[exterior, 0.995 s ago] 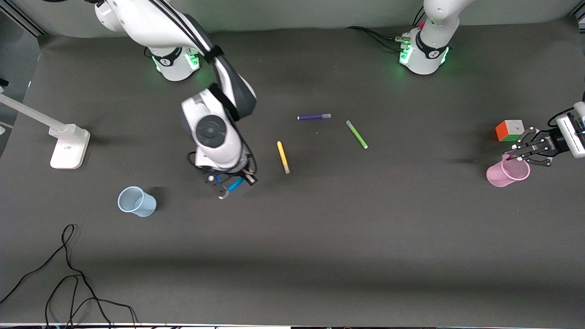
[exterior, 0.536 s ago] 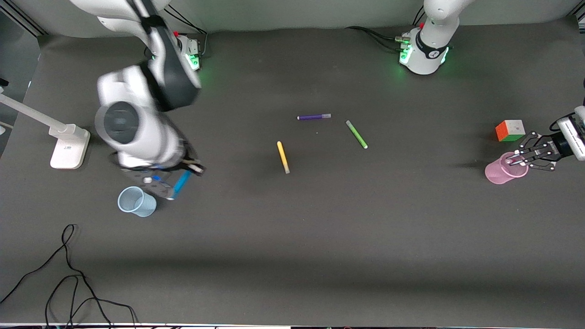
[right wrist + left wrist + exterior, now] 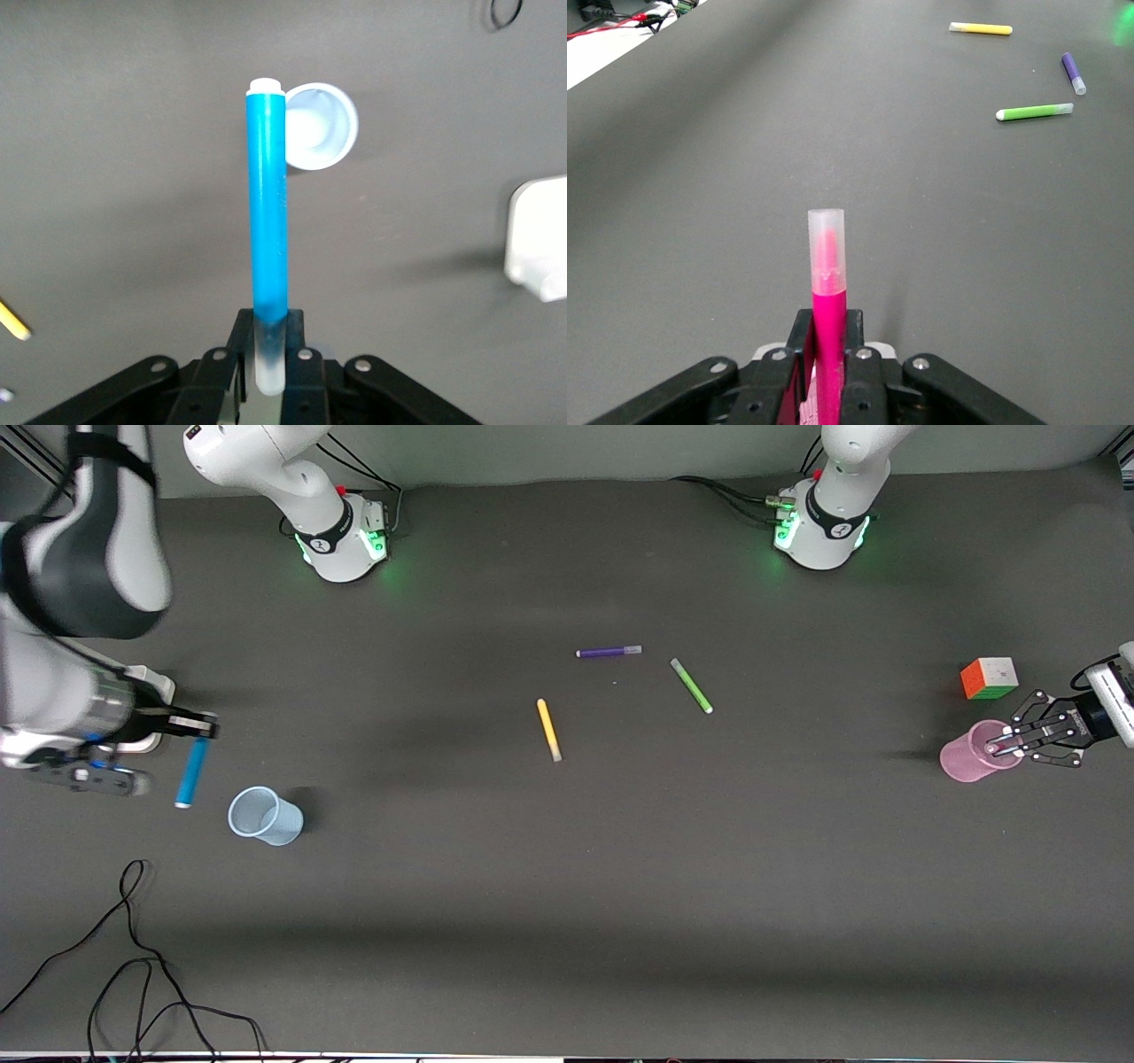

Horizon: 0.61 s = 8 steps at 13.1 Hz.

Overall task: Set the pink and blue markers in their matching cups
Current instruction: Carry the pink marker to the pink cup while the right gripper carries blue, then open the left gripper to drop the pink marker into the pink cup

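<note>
Blue marker (image 3: 191,771) in right claw (image 3: 202,728)

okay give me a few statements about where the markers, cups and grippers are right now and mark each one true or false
1. The right gripper is shut on the blue marker. True.
2. The blue marker is already inside the blue cup. False: it is in the air beside the cup.
3. The left gripper holds the pink marker at the pink cup. True.
4. The yellow marker stands in a cup. False: it lies on the table.
</note>
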Each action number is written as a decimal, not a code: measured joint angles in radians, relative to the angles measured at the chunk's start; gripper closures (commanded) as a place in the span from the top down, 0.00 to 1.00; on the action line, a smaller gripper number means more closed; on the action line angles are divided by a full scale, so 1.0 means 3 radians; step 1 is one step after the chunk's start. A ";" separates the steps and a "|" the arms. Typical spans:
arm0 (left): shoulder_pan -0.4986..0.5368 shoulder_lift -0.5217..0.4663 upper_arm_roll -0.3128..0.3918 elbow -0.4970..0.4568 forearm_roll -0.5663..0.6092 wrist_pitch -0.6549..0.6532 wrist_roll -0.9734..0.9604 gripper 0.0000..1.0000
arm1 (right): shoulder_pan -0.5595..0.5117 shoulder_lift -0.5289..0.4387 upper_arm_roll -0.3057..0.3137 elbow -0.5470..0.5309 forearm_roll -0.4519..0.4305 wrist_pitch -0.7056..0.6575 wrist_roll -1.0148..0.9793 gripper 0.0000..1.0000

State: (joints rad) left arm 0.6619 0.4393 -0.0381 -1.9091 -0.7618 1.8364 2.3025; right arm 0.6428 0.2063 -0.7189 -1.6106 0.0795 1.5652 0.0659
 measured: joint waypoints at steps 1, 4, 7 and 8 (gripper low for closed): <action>0.0005 0.0027 0.0000 0.0011 -0.0001 -0.0010 0.0000 0.99 | -0.0001 0.0000 -0.0132 -0.0001 0.0000 -0.0002 -0.0266 0.09; 0.0051 0.0092 0.0000 0.0025 -0.0005 -0.0050 0.0001 1.00 | -0.0004 -0.0001 -0.0363 -0.0026 0.0000 -0.0012 -0.0732 0.09; 0.0056 0.0092 -0.0014 0.0099 -0.0026 -0.0121 -0.0135 1.00 | 0.0009 0.0015 -0.0377 -0.0089 0.0000 -0.0113 -0.0802 0.09; 0.0054 0.0073 -0.0030 0.0176 -0.0025 -0.0170 -0.0321 1.00 | 0.0014 0.0035 -0.0374 -0.0094 0.0000 -0.0138 -0.0802 0.09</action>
State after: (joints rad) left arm 0.6781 0.4612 -0.0469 -1.8564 -0.7693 1.7854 2.2061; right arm 0.6471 0.2168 -0.8312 -1.6388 0.0795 1.5237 -0.1748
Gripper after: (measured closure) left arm 0.000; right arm 0.828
